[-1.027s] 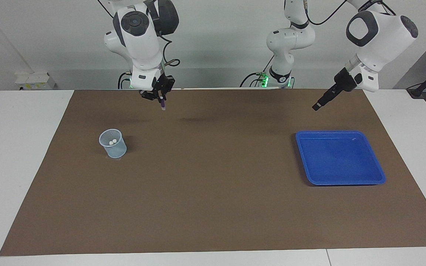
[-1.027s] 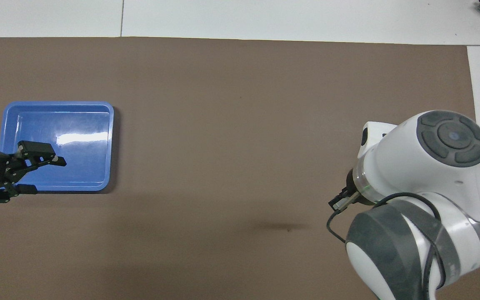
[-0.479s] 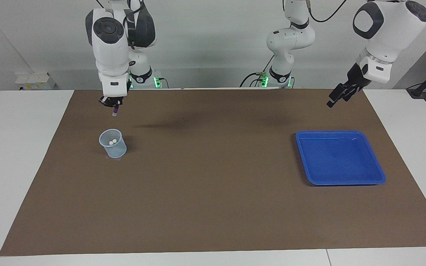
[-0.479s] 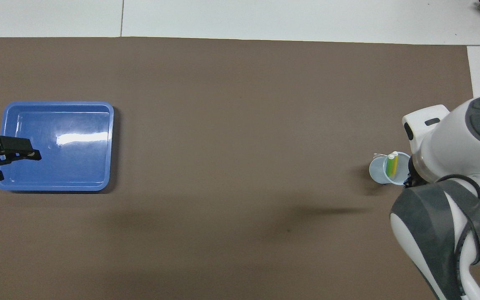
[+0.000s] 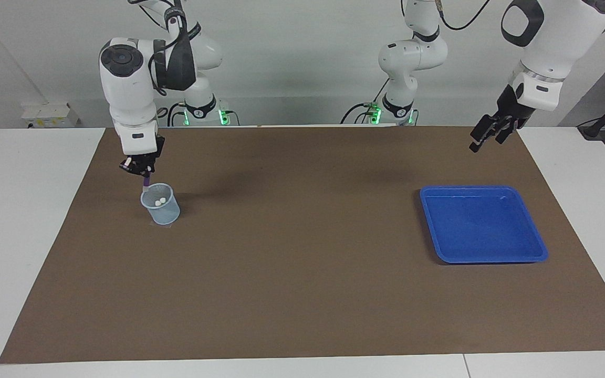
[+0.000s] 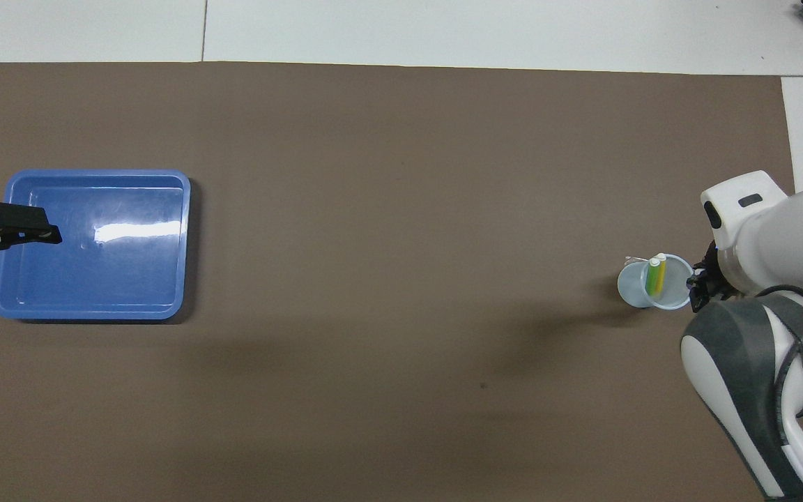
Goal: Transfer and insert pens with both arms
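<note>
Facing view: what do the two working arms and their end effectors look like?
Both arms are large, white and glossy, with rounded jointed housings, dark grey joint caps and black cables. The right arm ends in a small black two-finger end effector, the right end effector; the left arm ends in a matching left end effector.

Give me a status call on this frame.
Right gripper shut on purple pen, at cup rim. Green pen and yellow pen already in. Left gripper open, moving up above table. Path unobstructed.
</note>
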